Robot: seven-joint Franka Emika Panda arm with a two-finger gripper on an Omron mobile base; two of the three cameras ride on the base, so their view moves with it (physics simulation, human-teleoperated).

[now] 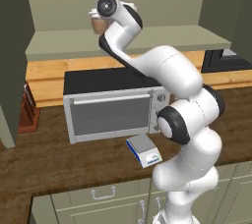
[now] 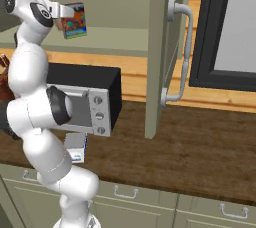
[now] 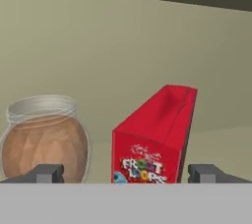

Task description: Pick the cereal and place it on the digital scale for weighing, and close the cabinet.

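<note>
Fingertips (image 3: 48, 173) of the gripper (image 3: 126, 174) stand spread wide, nothing pinched, flanking the cereal (image 3: 153, 137) so the jaws can close on its sides; left of it, just beside, sits a clear jar with brown contents (image 3: 45, 142); the box stands upright on the open cabinet (image 2: 159, 47) shelf, red with a multicoloured printed front; below on the counter, the digital scale (image 1: 143, 150) waits bare.

On the front of the red cereal box (image 3: 150, 142) I can read "FROOT LOOPS" in multicoloured letters, with a small white line above it too blurred to make out. I find no other print legible anywhere else.
</note>
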